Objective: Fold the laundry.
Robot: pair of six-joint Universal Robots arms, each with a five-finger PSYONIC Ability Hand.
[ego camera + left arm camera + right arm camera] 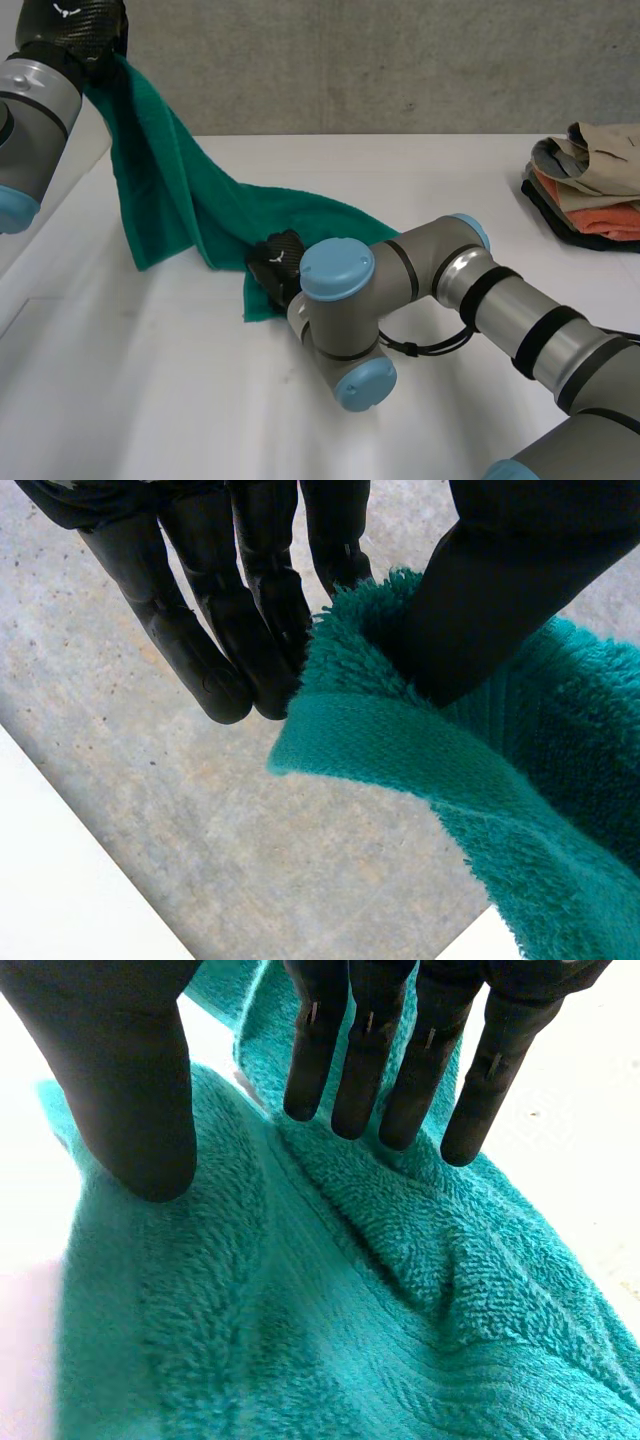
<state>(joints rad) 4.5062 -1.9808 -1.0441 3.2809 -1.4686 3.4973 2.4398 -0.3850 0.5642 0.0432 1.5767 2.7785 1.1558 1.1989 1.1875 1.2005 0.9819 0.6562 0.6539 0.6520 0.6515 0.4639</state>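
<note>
A green towel (pixel 190 205) hangs from my raised left hand (pixel 75 30) at the far left and trails down onto the white table (pixel 150 400). My left hand (pixel 250 610) pinches a corner of the towel (pixel 480 770) between its thumb and fingers. My right hand (pixel 275 265) rests on the towel's low end near the table's middle. There its straight fingers (pixel 400 1060) and thumb (pixel 130 1090) lie on the towel (pixel 330 1300), open, with a raised ridge of cloth between them.
A pile of folded clothes (pixel 590 180) in beige, orange and black sits at the table's far right edge. My right arm (pixel 470 300) stretches across the front right of the table. A grey wall (pixel 380 60) stands behind.
</note>
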